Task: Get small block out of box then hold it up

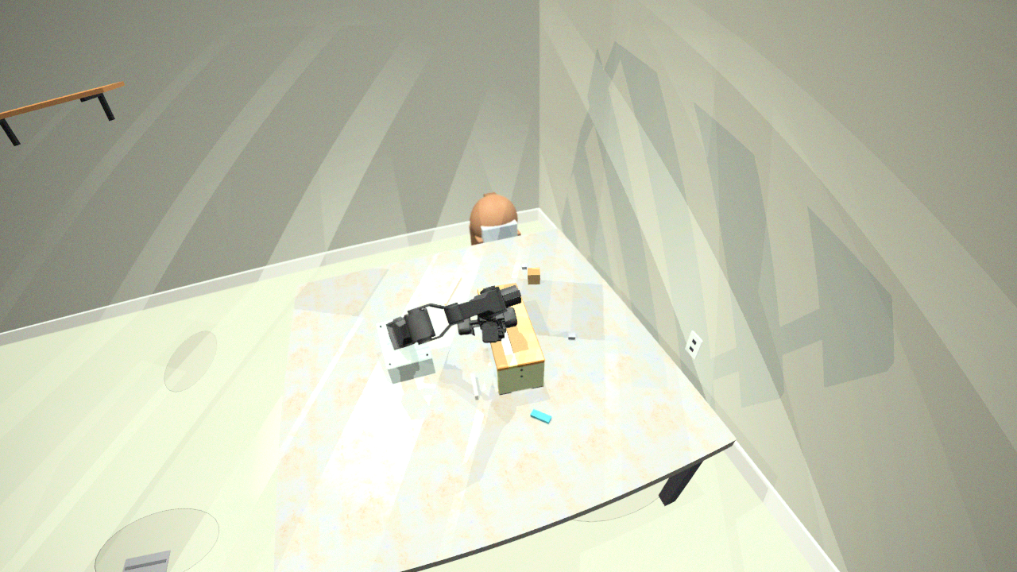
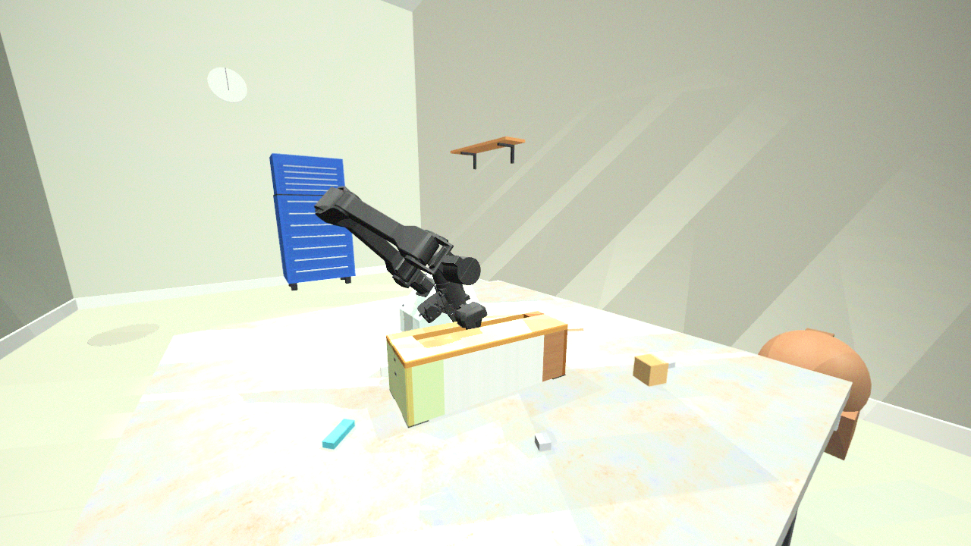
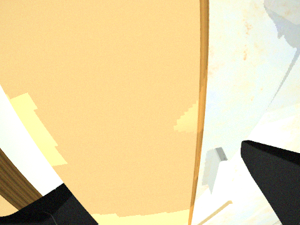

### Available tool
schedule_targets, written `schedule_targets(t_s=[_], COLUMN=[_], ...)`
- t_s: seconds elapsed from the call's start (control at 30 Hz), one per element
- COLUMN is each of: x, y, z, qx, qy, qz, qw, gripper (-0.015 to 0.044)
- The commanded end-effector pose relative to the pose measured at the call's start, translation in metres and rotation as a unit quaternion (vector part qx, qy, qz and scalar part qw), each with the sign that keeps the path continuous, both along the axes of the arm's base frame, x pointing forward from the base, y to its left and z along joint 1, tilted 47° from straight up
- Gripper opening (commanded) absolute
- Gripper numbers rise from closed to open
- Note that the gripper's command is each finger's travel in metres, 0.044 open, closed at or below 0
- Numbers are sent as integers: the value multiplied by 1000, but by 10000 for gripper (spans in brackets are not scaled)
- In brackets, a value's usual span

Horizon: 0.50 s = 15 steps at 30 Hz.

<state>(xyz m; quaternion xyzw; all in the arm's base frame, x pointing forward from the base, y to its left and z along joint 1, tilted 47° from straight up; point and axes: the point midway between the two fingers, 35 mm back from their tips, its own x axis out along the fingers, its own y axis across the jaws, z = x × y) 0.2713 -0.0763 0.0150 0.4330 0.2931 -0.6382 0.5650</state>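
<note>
Count from my side: one box [image 2: 475,366], one tan cube [image 2: 649,369], one cyan bar [image 2: 337,433], one small grey-white block [image 2: 543,441], one thin stick [image 3: 210,215], all on one table [image 2: 611,488]. One wall shelf [image 2: 487,145], one blue cabinet [image 2: 310,218].

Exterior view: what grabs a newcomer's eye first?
The dark arm reaching down so its open, empty hand sits at the slot in the orange top of the box mid-table. Next, the loose bits around it: a tan cube to the right, a cyan bar in front-left, and a small white piece in front.
</note>
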Motion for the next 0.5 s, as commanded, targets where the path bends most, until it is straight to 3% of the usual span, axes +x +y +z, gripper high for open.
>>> schedule_targets(t_s=[0.0,0.47], x=[2,-1], y=[8,6], z=[-10,-8], qx=[3,2], qy=[2,2], qz=[0,0], qw=[1000,1000], gripper=[400,400])
